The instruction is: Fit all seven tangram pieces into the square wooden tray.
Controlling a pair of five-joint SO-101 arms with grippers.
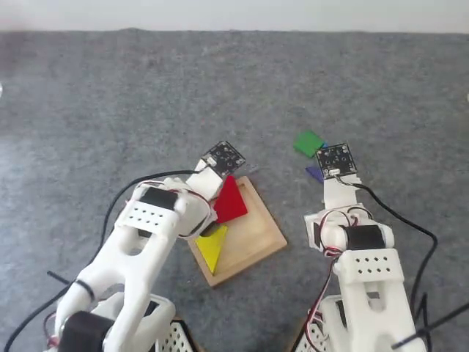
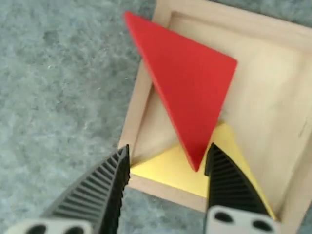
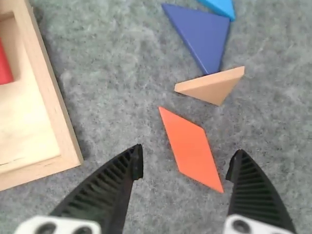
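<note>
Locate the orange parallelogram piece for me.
In the right wrist view, the orange parallelogram piece lies on the grey mat under the open right gripper, beside the tan triangle, outside the square wooden tray.

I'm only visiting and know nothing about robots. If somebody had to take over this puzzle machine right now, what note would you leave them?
Left gripper: open above the tray, holding nothing.
Right gripper: open over the orange parallelogram on the carpet, not gripping it.
Done: yellow triangle is in the tray. The red triangle is in too, but it overlaps the yellow one and one corner seems to ride the rim.
Left: seat the red one flat, then bring in the orange piece, tan triangle, blue triangle, cyan piece and green square, all out on the carpet.
</note>
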